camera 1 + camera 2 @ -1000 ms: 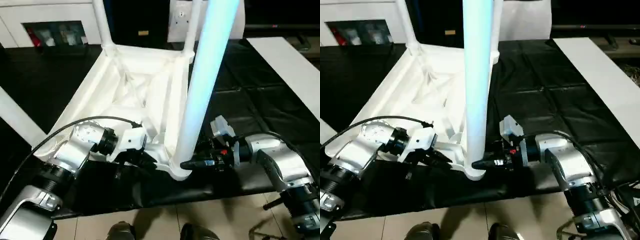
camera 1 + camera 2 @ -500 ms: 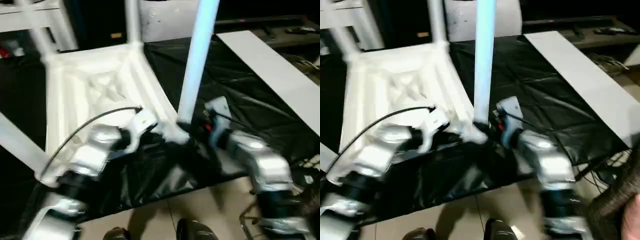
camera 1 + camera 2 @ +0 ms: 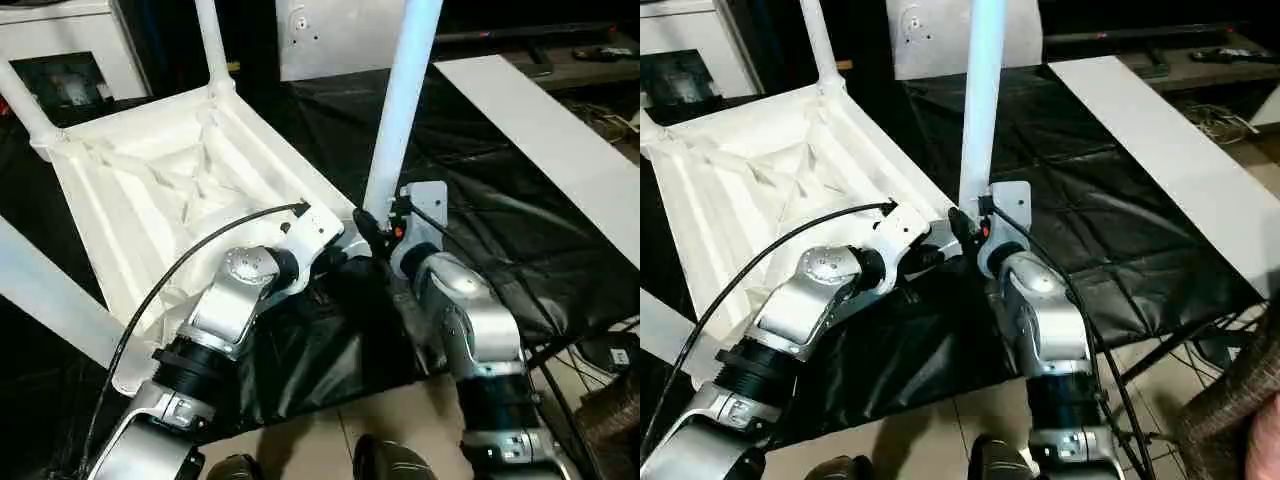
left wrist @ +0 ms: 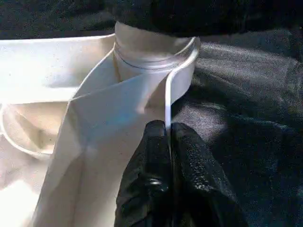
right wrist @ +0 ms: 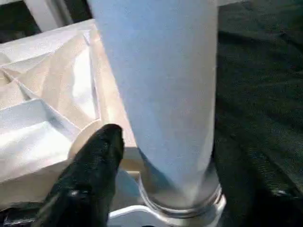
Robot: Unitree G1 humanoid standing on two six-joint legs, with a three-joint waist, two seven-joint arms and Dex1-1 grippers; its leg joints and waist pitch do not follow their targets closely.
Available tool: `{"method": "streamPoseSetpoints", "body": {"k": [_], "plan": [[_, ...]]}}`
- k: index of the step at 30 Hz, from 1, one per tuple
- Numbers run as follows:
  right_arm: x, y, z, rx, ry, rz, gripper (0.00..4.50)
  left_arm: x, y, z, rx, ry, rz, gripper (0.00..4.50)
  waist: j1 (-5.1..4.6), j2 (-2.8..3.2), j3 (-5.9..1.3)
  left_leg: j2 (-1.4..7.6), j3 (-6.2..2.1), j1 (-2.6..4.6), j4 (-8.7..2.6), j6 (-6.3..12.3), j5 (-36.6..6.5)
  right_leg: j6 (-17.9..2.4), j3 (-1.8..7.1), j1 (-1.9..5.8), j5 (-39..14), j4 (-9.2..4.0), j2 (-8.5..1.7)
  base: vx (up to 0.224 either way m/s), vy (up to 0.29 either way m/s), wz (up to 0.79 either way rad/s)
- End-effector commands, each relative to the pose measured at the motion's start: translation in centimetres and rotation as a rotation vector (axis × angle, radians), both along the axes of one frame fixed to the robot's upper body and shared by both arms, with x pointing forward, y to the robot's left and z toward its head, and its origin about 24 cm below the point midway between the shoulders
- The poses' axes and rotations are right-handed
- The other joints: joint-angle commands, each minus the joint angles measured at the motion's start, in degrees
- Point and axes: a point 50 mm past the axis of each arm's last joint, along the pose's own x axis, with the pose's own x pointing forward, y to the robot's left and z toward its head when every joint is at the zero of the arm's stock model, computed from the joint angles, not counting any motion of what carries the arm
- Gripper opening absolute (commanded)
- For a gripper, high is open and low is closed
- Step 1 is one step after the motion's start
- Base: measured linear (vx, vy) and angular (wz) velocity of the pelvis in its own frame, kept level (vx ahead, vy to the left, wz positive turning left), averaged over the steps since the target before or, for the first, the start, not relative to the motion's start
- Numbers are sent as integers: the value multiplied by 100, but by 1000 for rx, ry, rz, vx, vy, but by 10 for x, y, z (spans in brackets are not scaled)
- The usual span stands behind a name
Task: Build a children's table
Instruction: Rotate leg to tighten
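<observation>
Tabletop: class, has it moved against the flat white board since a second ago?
Yes. The tabletop has turned: its board-side edge, once angled to the board, now runs roughly parallel to it.

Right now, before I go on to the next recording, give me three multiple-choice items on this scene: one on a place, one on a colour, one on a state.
1. Where is the left hand clamped?
A) on a leg
B) on the tabletop rim beside a corner socket
C) on the flat board

2. What colour is the cloth under the tabletop?
A) black
B) red
C) green

3. How does the tabletop lie?
A) on its edge
B) top face up
C) ribbed underside up

Answers:
1. B, as the left wrist view shows the hand pinching the thin white rim by the socket.
2. A, as dark sheeting spreads around the white plastic.
3. C, as the ribs face the head camera.
</observation>
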Motion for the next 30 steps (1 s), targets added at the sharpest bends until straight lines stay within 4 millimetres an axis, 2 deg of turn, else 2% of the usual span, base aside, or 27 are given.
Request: {"method": "streamPoseSetpoints", "body": {"k": [1,2,5,7,9,10,11,14,17,18,22,26,29,30], "plan": [[-10,19,6,4,-69,233,333,-9,-9,1,7,-12,-151,0,91,-14,-427,83,-23,-36,-356,443,-1034,-882,275,358,-1884,-368,-286,0,0,0],[-11,12,7,-15,-87,247,354,-10,-4,-1,19,-1,-158,0,84,-18,-437,87,-2,-46,-337,498,-899,-989,293,366,-1574,-323,-278,0,0,0],[-15,-11,6,-74,-117,347,364,-14,11,-4,54,-2,-247,0,114,-28,-445,75,29,-36,-301,619,-790,-1190,307,361,-1358,-293,-266,0,0,0],[-17,-19,5,-97,-116,385,395,-17,16,-6,65,7,-285,0,149,-32,-446,83,24,-45,-297,658,-764,-1187,306,374,-1372,-279,-272,0,0,0],[-20,-33,3,-154,-111,446,401,-22,24,-9,96,7,-369,0,203,-20,-432,105,27,-39,-309,642,-788,-1179,309,365,-1515,-292,-279,0,0,0],[-22,-39,3,-170,-108,482,412,-23,28,-11,111,23,-391,0,241,-8,-439,117,41,3,-303,610,-846,-1169,319,334,-1578,-300,-277,0,0,0],[-24,-45,3,-176,-100,517,420,-23,33,-12,129,30,-409,0,249,-33,-437,126,49,18,-305,594,-875,-1187,326,325,-1571,-297,-270,0,0,0],[-31,-58,8,-180,-79,681,420,-27,44,-12,113,58,-519,0,310,-23,-420,131,36,21,-323,576,-1033,-1206,325,335,-1641,-288,-258,0,0,0],[-37,-62,8,-193,-56,793,420,-29,49,-8,93,80,-584,0,328,-42,-429,139,35,24,-321,574,-1035,-1215,329,334,-1703,-279,-271,0,0,0],[-38,-64,8,-192,-47,835,420,-30,51,-8,104,81,-609,0,337,-65,-426,143,45,27,-319,570,-1065,-1213,328,325,-1794,-290,-273,0,0,0],[-40,-64,9,-191,-18,953,420,-31,55,-6,128,96,-692,0,373,-51,-433,154,42,24,-316,568,-1027,-1215,324,328,-1854,-285,-283,0,0,0],[-36,-62,9,-210,-2,1028,384,-36,56,-3,133,127,-807,0,397,-62,-460,153,45,21,-306,552,-898,-1310,321,333,-1681,-245,-287,0,0,0],[-38,-59,7,-207,20,1079,374,-37,57,-3,141,127,-827,0,419,-56,-460,164,55,28,-297,572,-845,-1368,332,327,-1551,-226,-286,0,0,0],[-38,-59,7,-206,23,1087,357,-37,57,-3,142,126,-828,0,449,-47,-469,174,57,30,-294,593,-790,-1397,332,330,-1466,-212,-287,0,0,0]]}}
